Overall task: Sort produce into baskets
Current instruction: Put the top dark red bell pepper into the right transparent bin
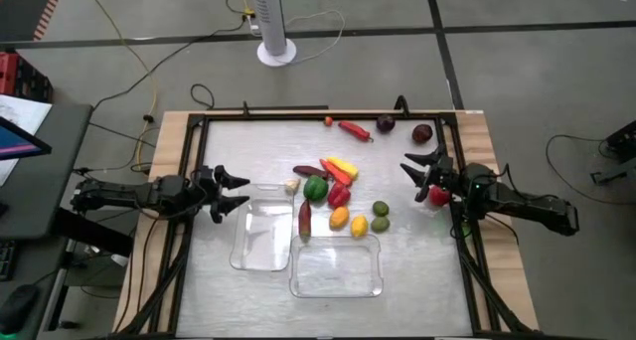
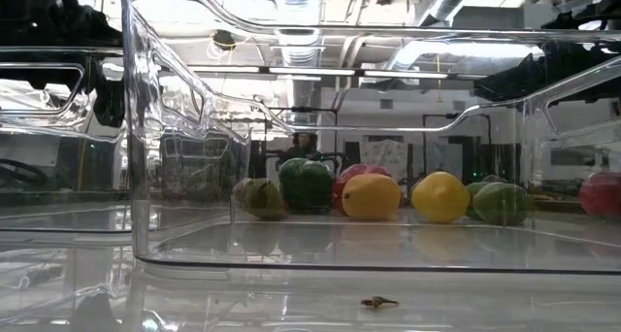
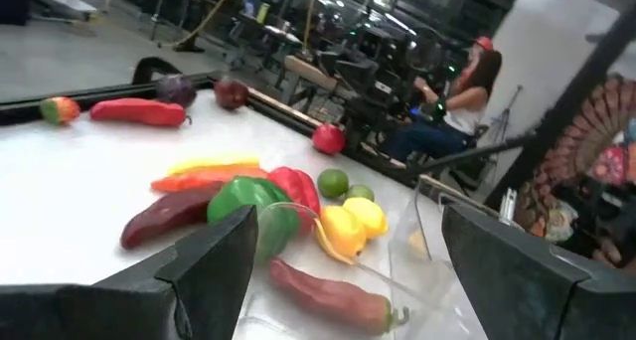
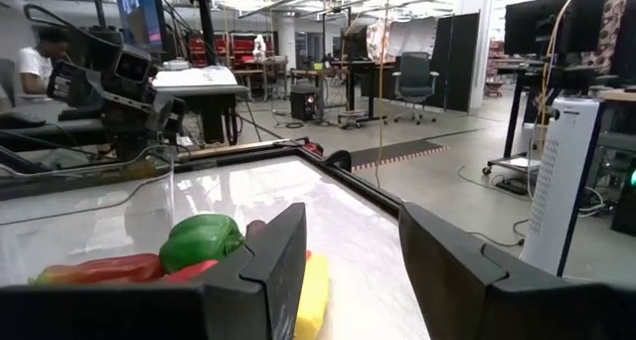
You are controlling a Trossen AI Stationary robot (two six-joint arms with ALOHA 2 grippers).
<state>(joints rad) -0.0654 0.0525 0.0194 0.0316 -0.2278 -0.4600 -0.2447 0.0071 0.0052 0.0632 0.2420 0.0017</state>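
1. Left basket (image 1: 260,239), lower centre-left of the high view: nothing inside.
2. Right basket (image 1: 336,268), bottom centre: nothing inside.
3. Produce (image 1: 338,196) lies clustered mid-frame above both baskets.
4. My left gripper (image 1: 231,192), left of the baskets: fingers apart, holding nothing.
5. My right gripper (image 1: 419,173), right: fingers partly open; a red piece (image 1: 437,195) just beside it.

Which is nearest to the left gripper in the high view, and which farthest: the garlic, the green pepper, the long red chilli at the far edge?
1. Garlic, just right of the left gripper.
2. Green pepper, mid-table.
3. Long red chilli, far edge, right of centre.
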